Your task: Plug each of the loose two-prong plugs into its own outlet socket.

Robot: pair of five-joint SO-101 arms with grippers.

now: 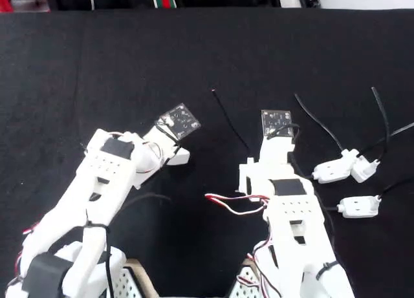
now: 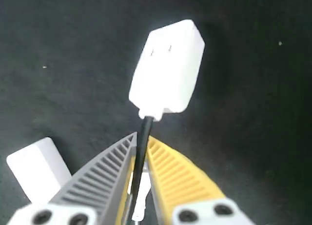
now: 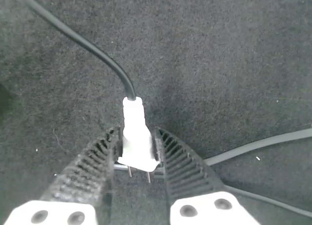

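Note:
A white outlet socket (image 2: pixel 168 69) with two slots lies on the black cloth, its black cable (image 2: pixel 142 137) running back between grey and yellow fingers. My left gripper (image 2: pixel 141 139) is shut on that cable just behind the socket. A white two-prong plug (image 3: pixel 136 142) sits between the black fingers of my right gripper (image 3: pixel 135 134), which is shut on it. Its two metal prongs (image 3: pixel 139 173) point back toward the wrist, and its black cable (image 3: pixel 87 44) curves away over the cloth. From above, both arms (image 1: pixel 103 181) (image 1: pixel 291 201) stand side by side at mid-table.
A second white block (image 2: pixel 34 169) lies close beside the left gripper's grey finger. At the right of the table lie white outlet pieces (image 1: pixel 333 170) (image 1: pixel 363 169) (image 1: pixel 358 206) with black cables (image 1: pixel 320 123). A thin black cable (image 1: pixel 228 120) crosses the middle.

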